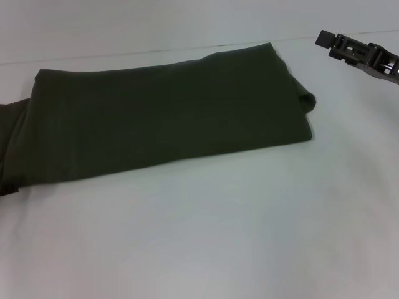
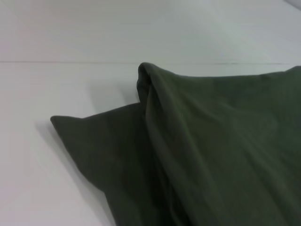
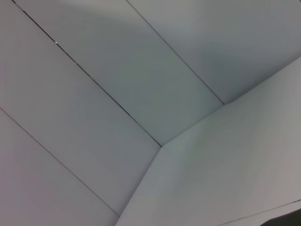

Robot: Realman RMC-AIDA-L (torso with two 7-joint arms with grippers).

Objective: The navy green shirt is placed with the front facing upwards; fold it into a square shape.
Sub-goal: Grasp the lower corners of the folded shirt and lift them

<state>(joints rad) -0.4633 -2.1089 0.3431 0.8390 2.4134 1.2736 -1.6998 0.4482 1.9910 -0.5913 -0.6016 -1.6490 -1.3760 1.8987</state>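
Head view: the navy green shirt [image 1: 168, 115] lies on the white table [image 1: 237, 237] as a long folded band, plain dark side up, running from the left edge of the picture toward the far right, where its end shows a rolled, layered fold. The left end passes out of view, so its lie there cannot be judged here. The right gripper [image 1: 358, 53] hangs at the far right, well apart from the cloth and holding nothing; whether its fingers stand wide or narrow cannot be told. Only the tip of the left gripper is seen in this view, at the left edge. Judged risk: the band is far longer than it is deep, so it is not yet a square, and a cross fold started from one end alone could drag the stacked layers askew or spring the rolled right end open. Left wrist view: the shirt [image 2: 211, 155] fills the near side, with a raised ridge of cloth and a lower flap spread flat on the table [image 2: 56, 42] beside it. That ridge suggests loose, uneven layers; a pinch here may catch only the top layer. The left gripper's own fingers do not show, so their state cannot be told. Right wrist view: mostly pale panelled surfaces appear; nothing obstructs, and a bit of the cloth is visible in the bottom right corner.
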